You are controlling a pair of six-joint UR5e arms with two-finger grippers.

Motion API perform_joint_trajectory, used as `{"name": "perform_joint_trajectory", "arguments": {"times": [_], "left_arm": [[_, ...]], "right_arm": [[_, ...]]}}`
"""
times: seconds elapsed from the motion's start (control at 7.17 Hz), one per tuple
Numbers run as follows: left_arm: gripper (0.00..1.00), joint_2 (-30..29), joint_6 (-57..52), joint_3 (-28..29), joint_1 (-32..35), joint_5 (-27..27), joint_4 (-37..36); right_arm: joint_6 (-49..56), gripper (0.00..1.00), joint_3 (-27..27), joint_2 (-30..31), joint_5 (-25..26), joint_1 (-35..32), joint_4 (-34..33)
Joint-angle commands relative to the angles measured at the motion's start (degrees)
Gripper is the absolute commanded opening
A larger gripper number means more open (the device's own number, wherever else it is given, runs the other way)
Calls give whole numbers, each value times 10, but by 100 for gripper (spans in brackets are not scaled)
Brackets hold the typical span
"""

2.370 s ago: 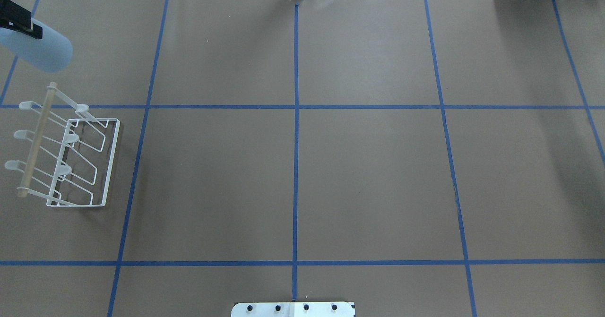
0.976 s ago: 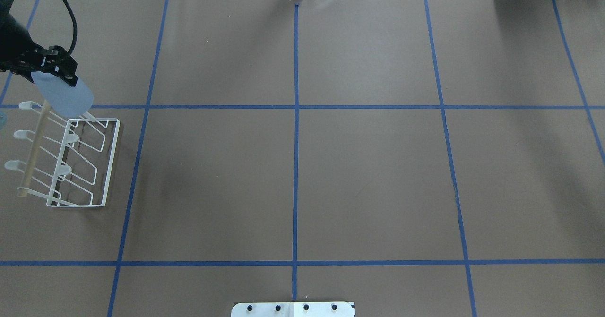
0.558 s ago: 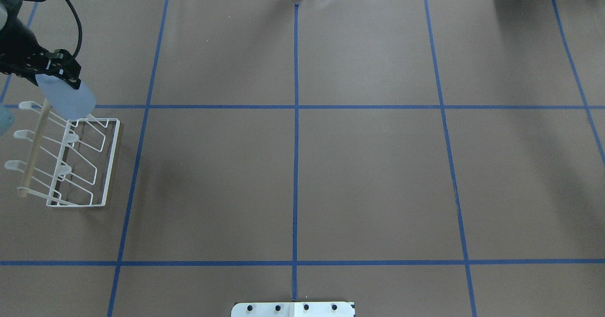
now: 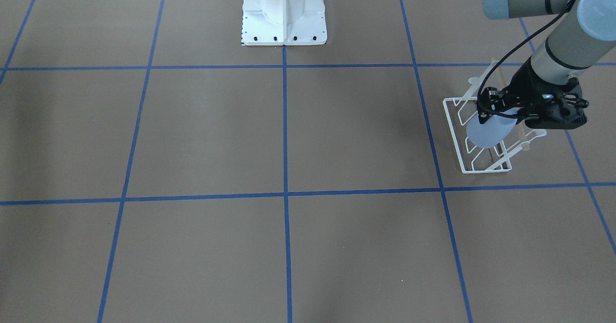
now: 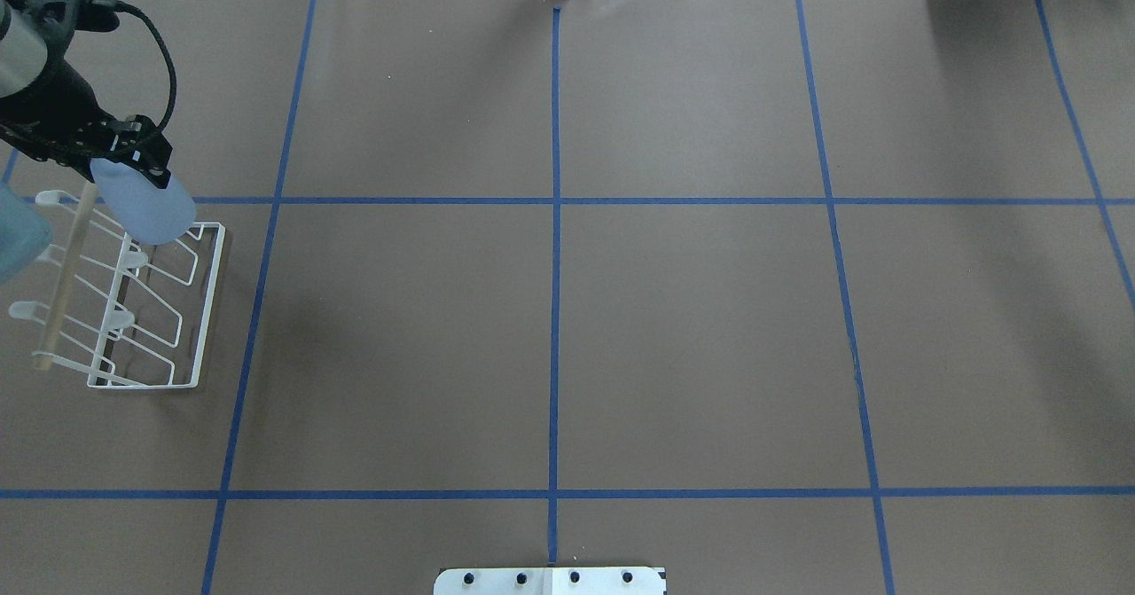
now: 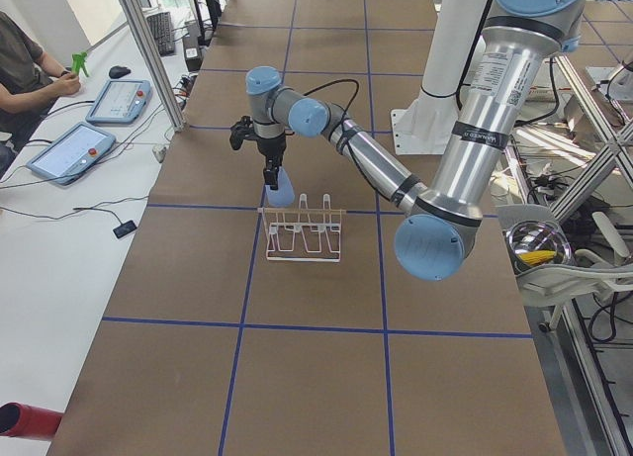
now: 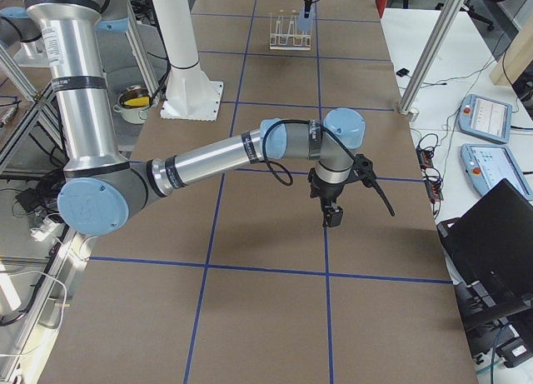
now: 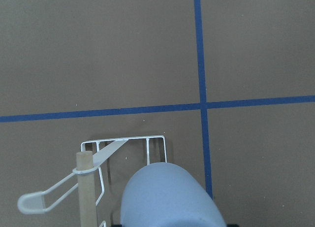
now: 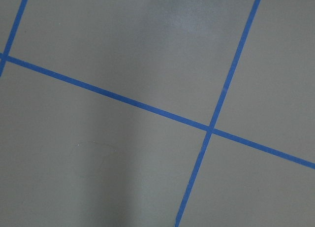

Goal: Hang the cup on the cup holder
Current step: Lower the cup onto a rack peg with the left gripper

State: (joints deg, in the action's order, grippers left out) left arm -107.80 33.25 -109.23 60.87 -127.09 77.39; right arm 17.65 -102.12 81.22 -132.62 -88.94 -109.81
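The light blue cup (image 5: 146, 211) is in my left gripper (image 5: 124, 156), which is shut on its upper end. The cup hangs tilted over the far end of the white wire cup holder (image 5: 209, 304), covering the far prong on the holder's inner side. In the front view the cup (image 4: 487, 133) hangs above the holder's wires (image 4: 486, 171). The left wrist view shows the cup (image 8: 170, 197) beside the tan wooden bar (image 8: 86, 187). My right gripper (image 7: 331, 217) shows only in the right side view, above bare table; it is open.
The holder stands at the table's far left, near the edge. The white robot pedestal (image 4: 284, 19) is at the near middle. An operator (image 6: 20, 60) and tablets (image 6: 69, 149) are beyond the table's far side. Brown paper with blue tape lines covers the table.
My left gripper has carried the cup from the far left corner toward the robot and down, until it covers the holder's far inner prong. The holder has not moved.
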Motion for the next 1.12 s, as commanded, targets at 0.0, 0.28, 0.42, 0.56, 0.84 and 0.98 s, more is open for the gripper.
{"name": "perform_joint_trajectory", "arguments": {"times": [0.0, 0.28, 0.42, 0.56, 0.84, 0.98], "left_arm": [[0, 1, 1, 21, -2, -4, 24], [0, 2, 0, 30, -5, -4, 29], [0, 2, -1, 35, -11, -4, 29], [0, 2, -1, 38, -14, -4, 30], [0, 3, 0, 53, -15, -4, 57], [52, 3, -2, 60, -15, -4, 62]], "right_arm": [[-1, 100, 2, 0, 0, 0, 1], [-4, 100, 3, 0, 0, 1, 3], [-5, 100, 4, 0, 0, 1, 4], [-5, 100, 4, 0, 0, 1, 4], [-5, 100, 4, 0, 0, 1, 3], [-4, 100, 4, 1, -6, 1, 3]]}}
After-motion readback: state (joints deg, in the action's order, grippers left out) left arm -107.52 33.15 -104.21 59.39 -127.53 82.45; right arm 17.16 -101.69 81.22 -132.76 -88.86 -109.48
